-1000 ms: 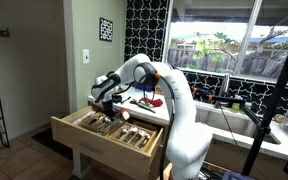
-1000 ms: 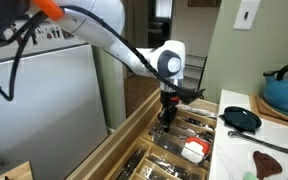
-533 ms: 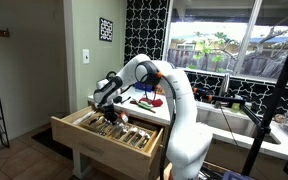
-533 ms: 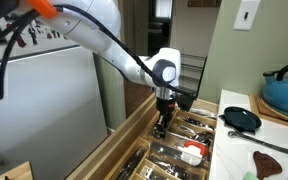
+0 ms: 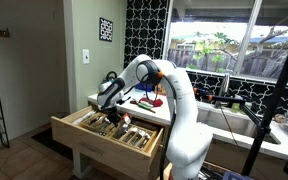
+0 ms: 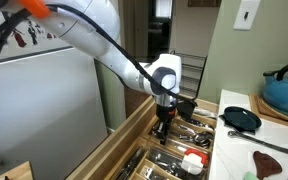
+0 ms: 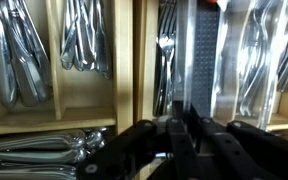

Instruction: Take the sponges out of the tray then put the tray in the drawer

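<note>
The light-wood drawer (image 5: pixel 84 136) stands pulled open, and its compartments are full of cutlery; it also shows in an exterior view (image 6: pixel 124 140). My gripper (image 6: pixel 163 124) hangs low over the drawer's inside, also in an exterior view (image 5: pixel 109 108). In the wrist view the gripper (image 7: pixel 189 128) is shut on the edge of a dark perforated tray (image 7: pixel 199 60). The tray is held lying over the cutlery compartments beside a wooden divider (image 7: pixel 139 60). No sponge can be told for sure.
Forks and spoons (image 7: pixel 24 50) fill the compartments. A red-and-white item (image 6: pixel 192 162) lies in the drawer near the counter. On the counter are a black pan (image 6: pixel 242 118), a blue pot (image 6: pixel 284 95) and a red thing (image 5: pixel 154 100). A black stand (image 5: pixel 269 110) rises beside the robot.
The gripper has moved down towards the drawer's compartments with the dark tray in it, and the arm has swung slightly along the drawer.
</note>
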You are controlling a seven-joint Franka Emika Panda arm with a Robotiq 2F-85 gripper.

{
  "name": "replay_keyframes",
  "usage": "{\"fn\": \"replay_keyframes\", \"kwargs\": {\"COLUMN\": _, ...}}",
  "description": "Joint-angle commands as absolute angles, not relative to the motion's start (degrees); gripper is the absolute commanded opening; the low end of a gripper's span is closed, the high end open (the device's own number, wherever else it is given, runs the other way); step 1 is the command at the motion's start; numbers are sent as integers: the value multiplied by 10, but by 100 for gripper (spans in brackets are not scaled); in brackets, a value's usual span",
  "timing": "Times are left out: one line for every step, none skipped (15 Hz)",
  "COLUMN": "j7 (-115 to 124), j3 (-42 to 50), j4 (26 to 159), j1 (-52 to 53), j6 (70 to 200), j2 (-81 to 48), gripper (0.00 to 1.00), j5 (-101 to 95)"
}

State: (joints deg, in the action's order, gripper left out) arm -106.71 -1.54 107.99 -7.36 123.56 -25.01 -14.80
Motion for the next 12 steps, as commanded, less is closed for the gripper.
{"fn": "replay_keyframes", "kwargs": {"j7": -1082, "j3": -12, "j4": 1124, "j1": -81, "j6": 1283, "j2": -227, "gripper": 2, "j5": -137}}
{"fn": "replay_keyframes", "kwargs": {"j7": -1084, "j3": -12, "j4": 1127, "j1": -83, "j6": 1289, "j2": -227, "gripper": 2, "j5": -135}}
{"fn": "replay_keyframes", "kwargs": {"j7": -1079, "j3": -11, "j4": 1131, "j1": -83, "j6": 1290, "j2": -226, "gripper": 2, "j5": -134}}
{"fn": "replay_keyframes", "kwargs": {"j7": -1085, "j3": -12, "j4": 1133, "j1": -85, "j6": 1291, "j2": -227, "gripper": 2, "j5": -129}}
{"fn": "replay_keyframes", "kwargs": {"j7": -1082, "j3": -12, "j4": 1134, "j1": -86, "j6": 1289, "j2": -227, "gripper": 2, "j5": -127}}
{"fn": "replay_keyframes", "kwargs": {"j7": -1085, "j3": -13, "j4": 1136, "j1": -87, "j6": 1289, "j2": -227, "gripper": 2, "j5": -121}}
{"fn": "replay_keyframes", "kwargs": {"j7": -1080, "j3": -12, "j4": 1138, "j1": -87, "j6": 1291, "j2": -227, "gripper": 2, "j5": -119}}
{"fn": "replay_keyframes", "kwargs": {"j7": -1083, "j3": -14, "j4": 1140, "j1": -90, "j6": 1295, "j2": -227, "gripper": 2, "j5": -110}}
{"fn": "replay_keyframes", "kwargs": {"j7": -1083, "j3": -14, "j4": 1141, "j1": -90, "j6": 1297, "j2": -227, "gripper": 2, "j5": -105}}
{"fn": "replay_keyframes", "kwargs": {"j7": -1081, "j3": -14, "j4": 1142, "j1": -90, "j6": 1300, "j2": -228, "gripper": 2, "j5": -101}}
{"fn": "replay_keyframes", "kwargs": {"j7": -1078, "j3": -12, "j4": 1142, "j1": -89, "j6": 1302, "j2": -229, "gripper": 2, "j5": -100}}
{"fn": "replay_keyframes", "kwargs": {"j7": -1076, "j3": -11, "j4": 1144, "j1": -88, "j6": 1309, "j2": -229, "gripper": 2, "j5": -100}}
